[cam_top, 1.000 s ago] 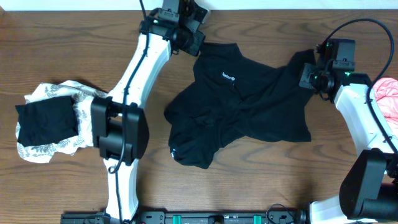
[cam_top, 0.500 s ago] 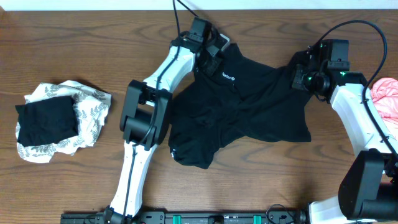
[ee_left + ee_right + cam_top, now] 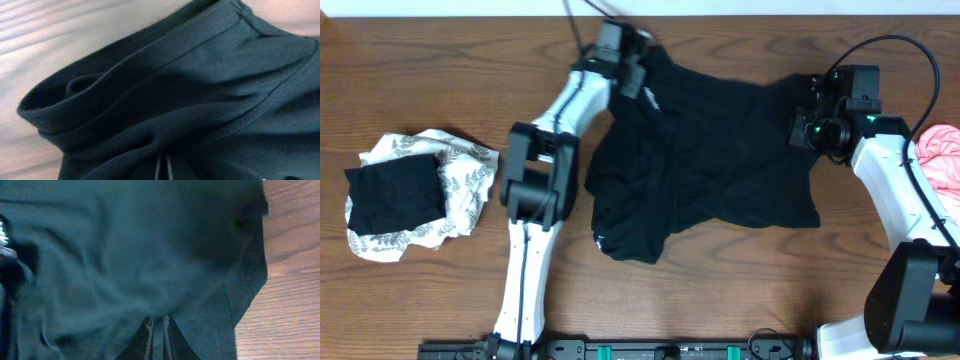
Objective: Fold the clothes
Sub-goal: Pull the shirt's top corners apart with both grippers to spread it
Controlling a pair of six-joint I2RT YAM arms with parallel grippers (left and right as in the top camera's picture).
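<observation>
Spreading across the middle of the wooden tabletop [image 3: 410,60], the black collared shirt [image 3: 720,150] is gripped at its far left edge by the closed left tool [image 3: 632,68] and at its right side by the closed right tool [image 3: 802,128], while a white leaf-print piece [image 3: 460,170] topped by a black piece [image 3: 395,195] is seen at the left.

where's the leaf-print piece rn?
Overhead view: the white leaf-print piece sits at the table's left side, left of the left arm, with a black piece lying on it, apart from the black shirt.

Even overhead light, sharp; wrist views dim, soft, slightly blurred.
</observation>
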